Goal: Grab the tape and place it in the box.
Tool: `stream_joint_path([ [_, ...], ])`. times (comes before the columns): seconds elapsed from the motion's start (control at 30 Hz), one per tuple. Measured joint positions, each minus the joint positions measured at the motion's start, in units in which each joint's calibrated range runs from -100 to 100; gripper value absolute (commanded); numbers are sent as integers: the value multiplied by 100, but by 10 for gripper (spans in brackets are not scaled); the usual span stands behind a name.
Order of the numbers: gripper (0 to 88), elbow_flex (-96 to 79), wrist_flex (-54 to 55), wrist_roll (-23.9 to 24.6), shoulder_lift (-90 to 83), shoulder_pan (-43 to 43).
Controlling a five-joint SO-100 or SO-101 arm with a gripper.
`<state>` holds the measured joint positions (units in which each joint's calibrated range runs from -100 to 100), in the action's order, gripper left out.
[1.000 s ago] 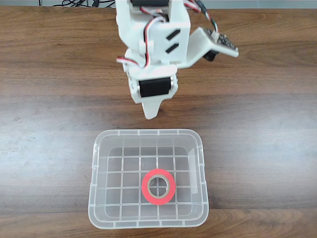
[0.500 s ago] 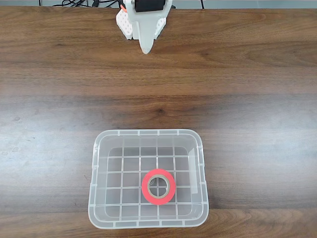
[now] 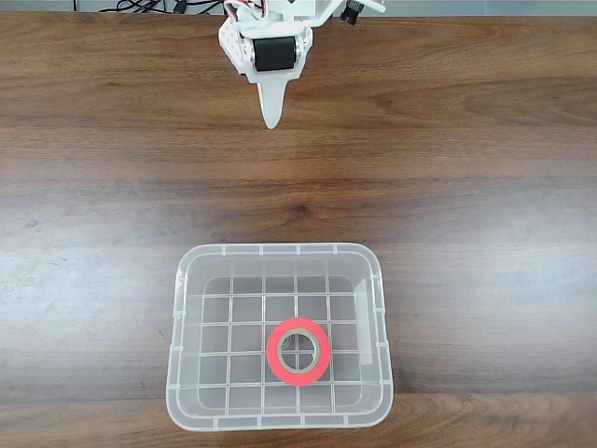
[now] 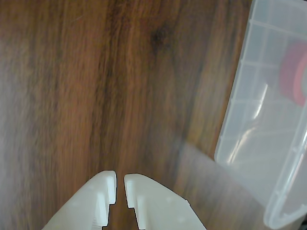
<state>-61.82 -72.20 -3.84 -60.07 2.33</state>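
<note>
The small bright red-orange roll of tape [image 3: 298, 352] with a grey-tan ring inside lies flat on the grid bottom of the clear plastic box [image 3: 183, 308] with rounded corners. In the fixed view the box sits low on the brown wooden table [image 3: 466, 187]. The white two-finger gripper [image 3: 271, 119] is at the top, well apart from the box. In the wrist view its fingers [image 4: 106, 184] are almost closed with a thin gap, holding nothing, above bare wood beside the box

tape [image 4: 293, 72] blurred, cut off rightward
</note>
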Motion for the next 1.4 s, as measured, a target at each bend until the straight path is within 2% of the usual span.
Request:
stream_joint_path([
  [0.13,13,-1688,771,0,-946,0],
  [0.4,13,-3321,932,391,-2746,0],
  [0.6,13,-3511,441,470,-3792,0],
  [1.4,15,-3511,314,485,-3801,0],
])
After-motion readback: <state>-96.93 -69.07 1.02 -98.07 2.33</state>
